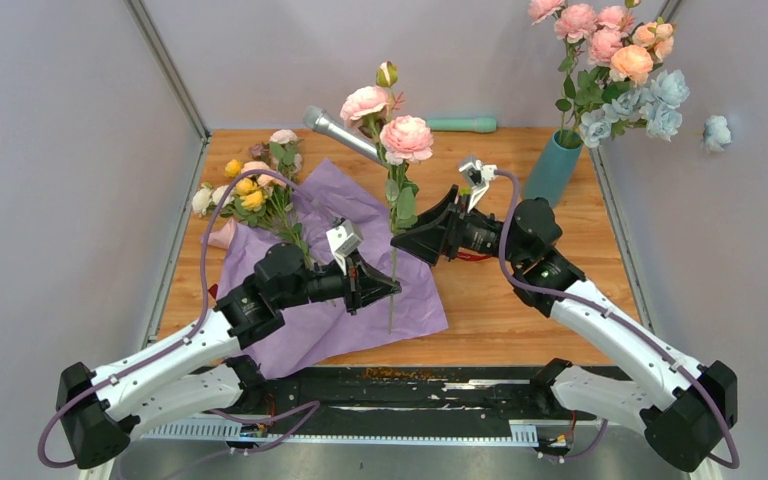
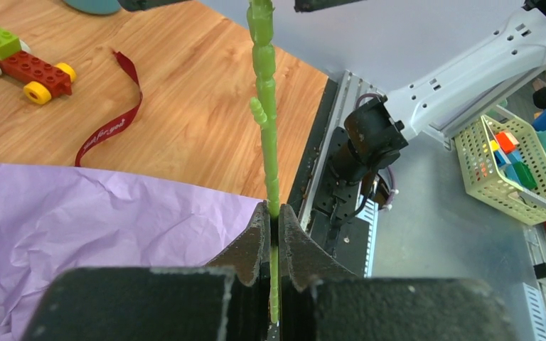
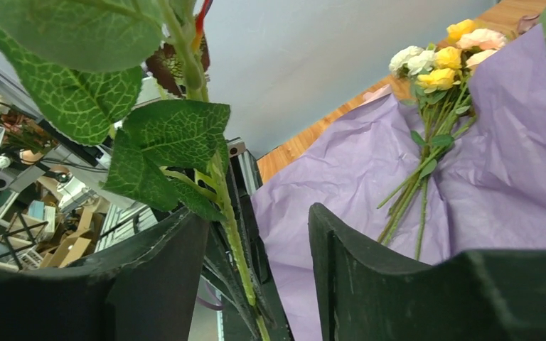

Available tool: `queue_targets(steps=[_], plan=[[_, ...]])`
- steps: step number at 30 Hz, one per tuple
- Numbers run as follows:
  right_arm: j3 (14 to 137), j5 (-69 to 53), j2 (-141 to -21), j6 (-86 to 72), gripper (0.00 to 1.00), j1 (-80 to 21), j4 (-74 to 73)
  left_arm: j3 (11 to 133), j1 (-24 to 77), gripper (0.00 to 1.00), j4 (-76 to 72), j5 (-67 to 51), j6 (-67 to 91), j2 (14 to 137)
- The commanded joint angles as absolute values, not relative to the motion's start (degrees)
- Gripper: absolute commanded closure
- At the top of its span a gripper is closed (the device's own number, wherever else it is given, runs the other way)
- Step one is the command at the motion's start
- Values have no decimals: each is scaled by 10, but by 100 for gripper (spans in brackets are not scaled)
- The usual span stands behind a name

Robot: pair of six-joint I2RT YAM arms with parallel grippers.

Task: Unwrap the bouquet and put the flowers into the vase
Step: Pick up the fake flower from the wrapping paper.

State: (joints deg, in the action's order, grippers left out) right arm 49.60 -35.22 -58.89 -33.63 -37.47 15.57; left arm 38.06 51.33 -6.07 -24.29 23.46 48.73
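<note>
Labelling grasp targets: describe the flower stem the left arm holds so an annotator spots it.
On the wooden table, find the crumpled lilac paper sheet left of centre. Near its right edge the left gripper pinches a thin green stem topped with two pink roses and a bud. It stands upright, while the yellow and cream bunch lies flat on the paper.

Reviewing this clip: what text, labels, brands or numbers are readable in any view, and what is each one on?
dark red ribbon, lying on the table: pale script lettering runs along it, too small and blurred to read with certainty.
Nothing else: no other words, brands, numbers or signs are legible in the top, left wrist or right wrist views.
</note>
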Motion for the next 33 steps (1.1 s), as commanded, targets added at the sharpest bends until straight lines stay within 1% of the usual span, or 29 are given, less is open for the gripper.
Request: queue_targets(steps=[1,2,14,16,21,23,24,25,26,27,28,29,30,31,33], plan=[[523,-344,-596,-346,51,-390,199,375,517,100,-98,-237,226,483],[524,-344,-599,-347,56,-392,200,375,517,100,-99,-235,226,483],[525,-339,-610,-348,92,-404,208,371,516,100,-97,-230,227,490],[520,-331,-606,-344,100,-406,207,371,517,100,-95,-228,228,490],[517,-312,-596,-325,100,-409,193,373,516,99,-91,-218,226,486],[519,-300,-588,-306,100,-410,174,377,517,86,-82,-210,225,487],[521,-292,-585,-297,100,-412,163,379,516,72,-77,-208,221,489],[523,-283,-581,-285,100,-413,152,385,517,64,-64,-202,218,490],[526,-270,-578,-274,100,-414,138,389,517,48,-56,-197,211,491],[530,-260,-574,-261,100,-415,122,396,517,35,-38,-186,207,492],[534,-247,-569,-249,100,-416,105,401,516,29,-30,-180,203,493],[540,-232,-566,-236,100,-417,86,410,517,19,-21,-175,202,494],[546,-218,-563,-223,100,-419,70,416,516,15,-20,-177,199,495],[553,-205,-560,-210,100,-421,51,420,516,9,-16,-183,197,496],[569,-175,-557,-181,100,-422,12,442,515,4,9,-181,184,499]])
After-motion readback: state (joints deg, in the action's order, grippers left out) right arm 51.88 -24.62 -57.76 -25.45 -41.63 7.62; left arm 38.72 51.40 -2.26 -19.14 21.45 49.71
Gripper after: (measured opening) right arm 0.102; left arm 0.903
